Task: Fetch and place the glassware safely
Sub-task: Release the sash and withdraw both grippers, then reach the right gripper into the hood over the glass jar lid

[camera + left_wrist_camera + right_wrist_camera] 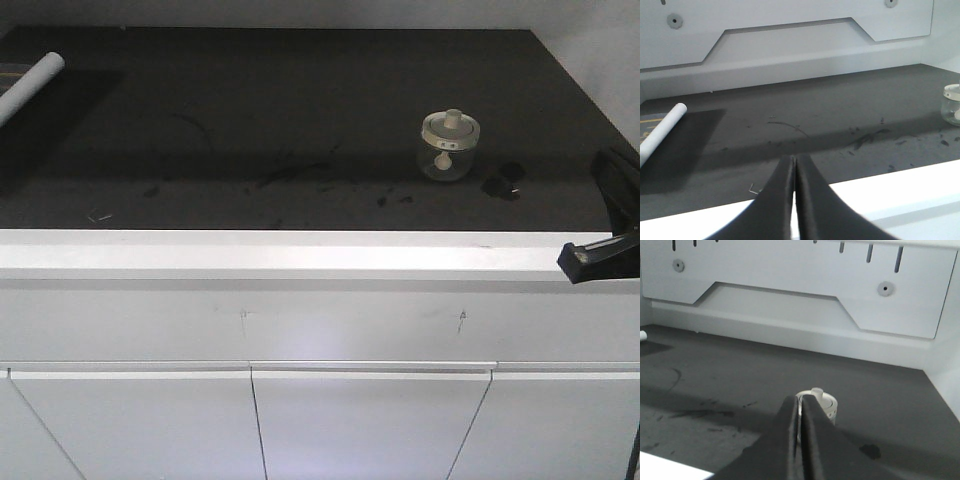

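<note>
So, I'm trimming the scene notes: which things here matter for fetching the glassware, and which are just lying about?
For the job:
- glass jar with its lid
- right gripper, shut, the jar just beyond it
- left gripper, shut

Lying about:
- white roll, far left of the counter
- dark stains beside the jar
- small scrap

No legible text or numbers anywhere, faint yellow marks [649,121] beside the white roll [662,127] too blurred to read

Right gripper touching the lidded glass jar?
Apart. Exterior front view: right gripper sits at the white counter edge, dark countertop visible between it and the clear glass jar with off-white lid.
</note>
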Controlling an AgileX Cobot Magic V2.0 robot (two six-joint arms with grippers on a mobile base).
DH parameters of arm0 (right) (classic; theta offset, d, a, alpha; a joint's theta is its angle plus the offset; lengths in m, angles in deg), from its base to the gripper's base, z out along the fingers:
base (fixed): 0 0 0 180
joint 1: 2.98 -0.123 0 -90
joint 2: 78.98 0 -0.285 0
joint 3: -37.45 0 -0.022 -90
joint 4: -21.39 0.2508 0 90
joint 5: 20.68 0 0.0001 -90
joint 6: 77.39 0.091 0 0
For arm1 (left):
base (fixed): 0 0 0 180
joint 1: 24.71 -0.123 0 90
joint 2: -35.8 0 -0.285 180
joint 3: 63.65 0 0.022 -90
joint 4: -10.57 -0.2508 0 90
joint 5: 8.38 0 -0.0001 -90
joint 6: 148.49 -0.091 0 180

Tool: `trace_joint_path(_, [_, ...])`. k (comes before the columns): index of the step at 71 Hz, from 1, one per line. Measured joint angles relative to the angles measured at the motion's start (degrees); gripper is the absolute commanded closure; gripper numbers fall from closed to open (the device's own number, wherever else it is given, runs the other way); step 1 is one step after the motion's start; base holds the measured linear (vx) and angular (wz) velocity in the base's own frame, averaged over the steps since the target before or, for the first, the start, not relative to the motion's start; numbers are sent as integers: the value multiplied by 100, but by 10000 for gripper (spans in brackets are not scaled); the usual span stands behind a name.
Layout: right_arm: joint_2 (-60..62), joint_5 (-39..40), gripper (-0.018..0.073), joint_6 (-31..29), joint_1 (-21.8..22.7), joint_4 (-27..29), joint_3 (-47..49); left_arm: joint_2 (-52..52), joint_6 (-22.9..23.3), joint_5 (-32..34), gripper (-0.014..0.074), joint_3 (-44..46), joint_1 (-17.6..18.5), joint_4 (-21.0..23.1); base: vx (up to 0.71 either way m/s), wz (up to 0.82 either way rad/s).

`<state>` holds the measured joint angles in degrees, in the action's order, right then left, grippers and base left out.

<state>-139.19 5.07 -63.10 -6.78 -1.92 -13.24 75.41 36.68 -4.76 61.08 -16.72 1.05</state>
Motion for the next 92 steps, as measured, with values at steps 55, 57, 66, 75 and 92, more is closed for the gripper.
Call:
trace_joint_path(55, [-4370,1311,137,-5,0,5,2643,0,2,0,603,0,0,11,0,0])
trace_joint_path(57, [-4566,1311,137,-5,0,5,2848,0,2,0,603,0,0,11,0,0])
trace_joint_path(66, [-5178,1311,145,-5,0,5,3530,0,2,0,603,0,0,11,0,0])
trace_joint_path(75, [-5754,1306,158,-5,0,5,4172,0,2,0,603,0,0,11,0,0])
trace_joint_path(92, [-6536,969,165,-5,0,17,5175,0,2,0,603,0,0,15,0,0])
